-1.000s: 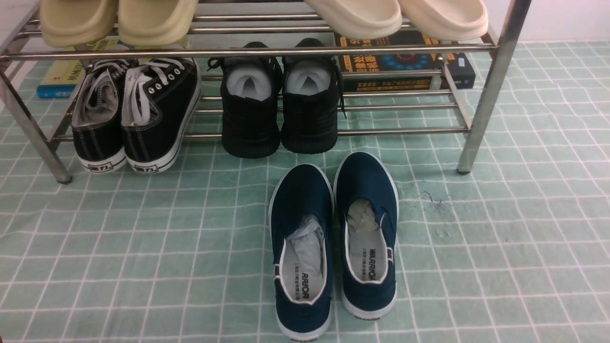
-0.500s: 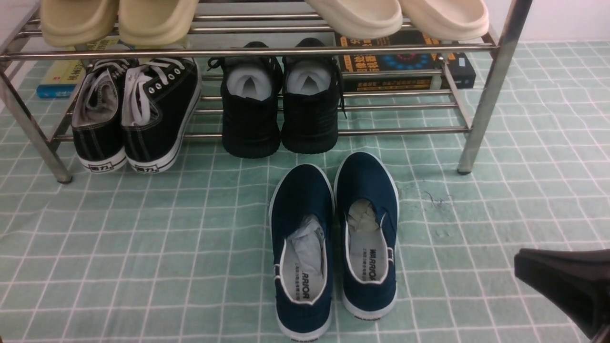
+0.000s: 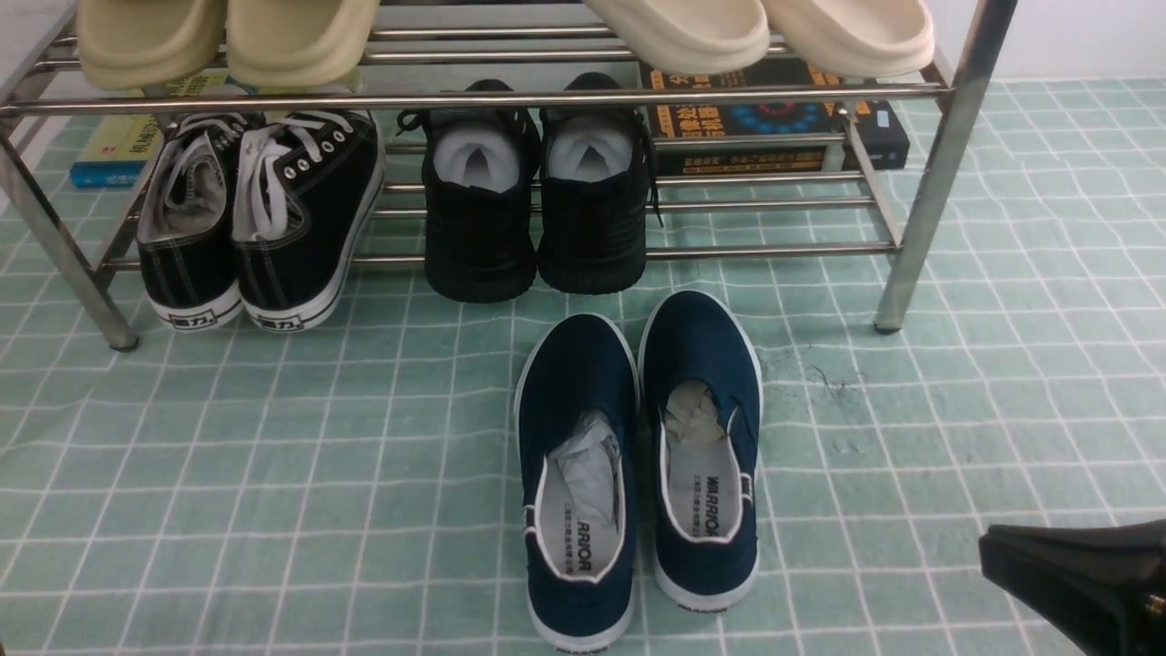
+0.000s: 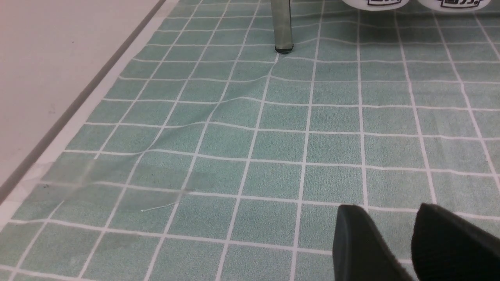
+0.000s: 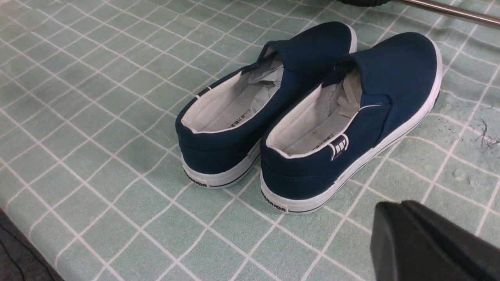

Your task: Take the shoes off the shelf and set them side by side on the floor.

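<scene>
The two navy shoes stand side by side on the green gridded floor point(image 3: 273, 456), toes toward the shelf point(image 3: 474, 98): the left shoe point(image 3: 578, 474) and the right shoe point(image 3: 701, 446). In the right wrist view the left shoe point(image 5: 242, 101) and right shoe point(image 5: 367, 109) show heel-on, with paper stuffing inside. My right gripper point(image 3: 988, 547) hovers low to the right of the pair, shut and empty; its tip point(image 5: 390, 210) is well to the right of the right shoe's heel, apart from it. My left gripper point(image 4: 390, 212) is open over bare floor point(image 4: 273, 136), holding nothing.
The shelf's lower tier holds black lace-up sneakers point(image 3: 264, 219) and all-black shoes point(image 3: 537, 228); pale slippers point(image 3: 228, 36) sit on top. Books point(image 3: 774, 118) lie behind. A shelf leg point(image 4: 282, 27) stands ahead of the left gripper. The cloth ends at a pale surface point(image 4: 39, 78).
My right gripper has come into the front view at the lower right and since drifted slightly down. The shoes have not moved.
</scene>
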